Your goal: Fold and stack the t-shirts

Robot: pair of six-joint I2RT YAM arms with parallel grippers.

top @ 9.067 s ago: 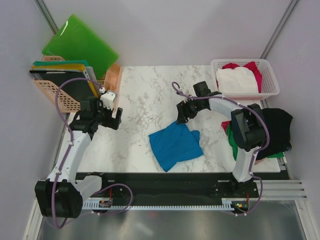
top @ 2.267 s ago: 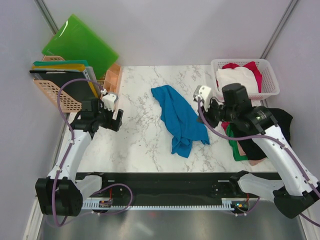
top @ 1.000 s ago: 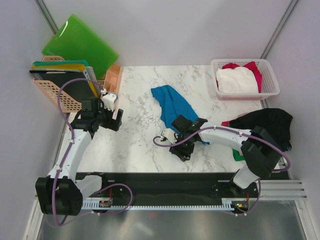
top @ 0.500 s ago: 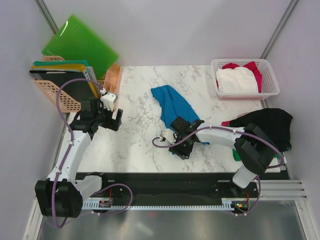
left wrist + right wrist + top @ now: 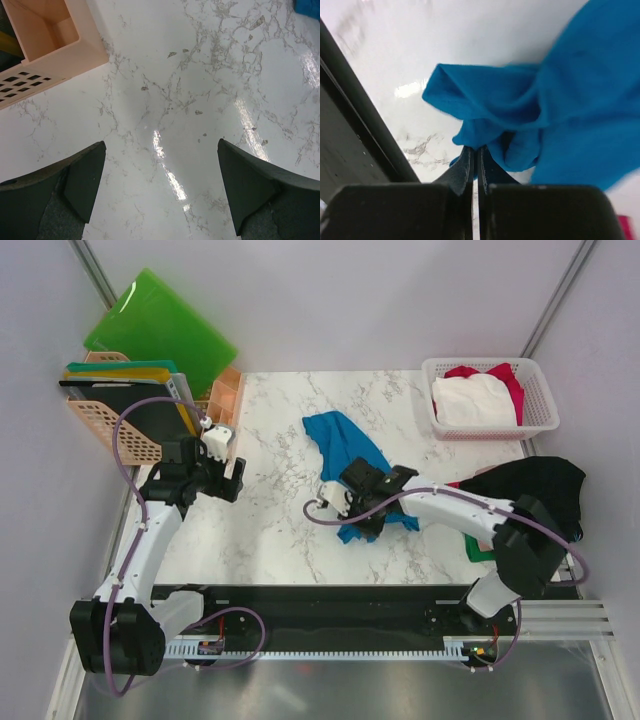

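A bright blue t-shirt lies crumpled lengthwise in the middle of the marble table. My right gripper is shut on its near end, and the wrist view shows the blue cloth bunched at the closed fingertips, lifted a little off the table. White and red t-shirts fill the lattice basket. Black, green and pink ones are heaped at the right edge. My left gripper hovers open over bare marble at the left, its fingers wide apart.
A peach basket with stiff green folders stands at the back left, and a smaller peach bin sits beside my left gripper. The black rail runs along the near edge.
My right gripper has closed on the near end of the blue t-shirt and drawn it back and up from the front of the table. The left arm has stayed put.
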